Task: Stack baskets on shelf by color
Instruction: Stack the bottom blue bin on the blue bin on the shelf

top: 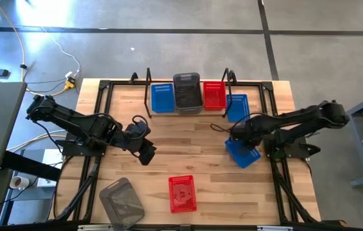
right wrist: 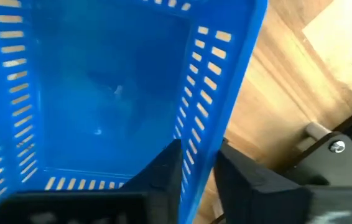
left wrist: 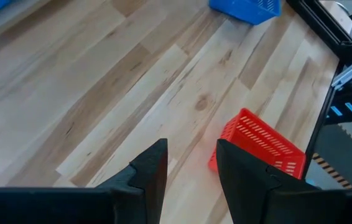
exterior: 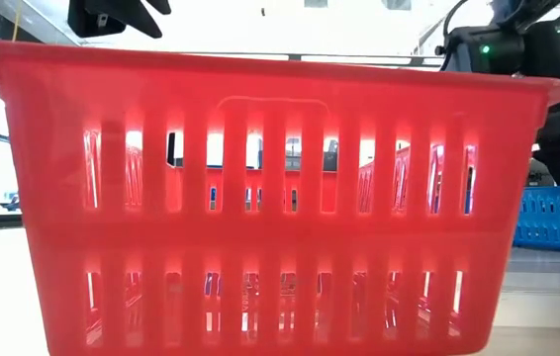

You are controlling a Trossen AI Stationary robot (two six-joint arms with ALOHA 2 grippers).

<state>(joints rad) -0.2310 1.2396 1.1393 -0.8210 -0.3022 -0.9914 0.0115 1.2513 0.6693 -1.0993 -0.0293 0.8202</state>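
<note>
The black wire shelf (top: 188, 82) at the far edge carries a blue basket (top: 163, 97), a grey stack (top: 186, 93) and a red basket (top: 213, 95). Another blue basket (top: 237, 106) sits by its right post. My right gripper (right wrist: 198, 171) is closing on a further blue basket (top: 243, 154) right of centre. My left gripper (top: 147, 153) is open and empty over the table's left-centre. A red basket (top: 183, 192) and a grey basket (top: 121, 200) stand on their bases near the near edge. My right gripper straddles one slotted side wall (right wrist: 196, 149) of the blue basket close to a corner. One finger (right wrist: 163, 177) is inside the basket and the other (right wrist: 244, 183) outside, coming from above. Whether the basket's base is on the table I cannot tell.
The red basket (exterior: 270, 198) fills the low view, with a blue basket (exterior: 557, 218) behind it to the right. Black arm-mounting rails (top: 98, 128) run along both table sides. Bare wood lies between the shelf and the near baskets (left wrist: 101, 93).
</note>
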